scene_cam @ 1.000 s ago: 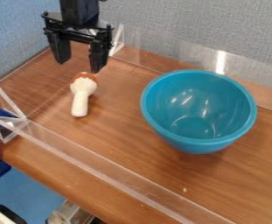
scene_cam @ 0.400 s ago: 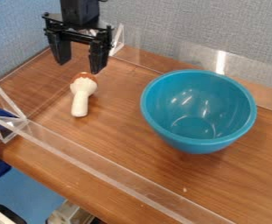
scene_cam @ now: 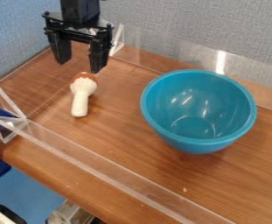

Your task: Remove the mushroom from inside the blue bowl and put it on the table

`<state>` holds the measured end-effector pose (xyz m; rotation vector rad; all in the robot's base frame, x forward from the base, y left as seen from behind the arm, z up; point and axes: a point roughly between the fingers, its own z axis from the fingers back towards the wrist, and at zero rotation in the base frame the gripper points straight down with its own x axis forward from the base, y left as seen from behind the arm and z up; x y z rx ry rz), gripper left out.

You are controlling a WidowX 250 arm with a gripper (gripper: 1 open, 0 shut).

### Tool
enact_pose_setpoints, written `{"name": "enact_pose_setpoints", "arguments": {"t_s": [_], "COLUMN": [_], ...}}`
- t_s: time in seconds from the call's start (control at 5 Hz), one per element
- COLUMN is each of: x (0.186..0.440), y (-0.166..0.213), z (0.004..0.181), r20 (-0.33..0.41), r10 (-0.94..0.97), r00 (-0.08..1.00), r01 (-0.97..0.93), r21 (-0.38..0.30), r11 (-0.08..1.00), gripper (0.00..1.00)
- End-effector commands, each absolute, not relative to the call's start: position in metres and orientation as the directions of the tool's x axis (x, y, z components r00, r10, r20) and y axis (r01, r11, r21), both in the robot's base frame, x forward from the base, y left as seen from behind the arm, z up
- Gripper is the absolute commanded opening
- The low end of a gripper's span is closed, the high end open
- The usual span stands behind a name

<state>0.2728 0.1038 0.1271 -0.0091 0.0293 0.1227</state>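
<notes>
The mushroom (scene_cam: 82, 96) lies on its side on the table (scene_cam: 115, 131), cream stem toward the front and orange-brown cap toward the back. To its right stands the blue bowl (scene_cam: 200, 109), upright, with nothing inside it. My gripper (scene_cam: 80, 59) hangs above the table just behind the mushroom's cap, its two black fingers spread open and holding nothing.
Low clear acrylic walls (scene_cam: 91, 162) edge the tabletop at the front, left and back. A blue clamp (scene_cam: 3, 127) sits at the front left corner. A grey backdrop rises behind the table, with a blue one at the left.
</notes>
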Motion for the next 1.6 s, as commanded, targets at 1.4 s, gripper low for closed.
{"name": "enact_pose_setpoints", "arguments": {"t_s": [1.4], "x": [0.274], "y": [0.111], "z": [0.158], "r20": [0.053], "r10": [0.128], "r00": [0.990], "r01": [-0.129], "r21": [0.027], "r11": [0.991], "gripper": [1.00]}}
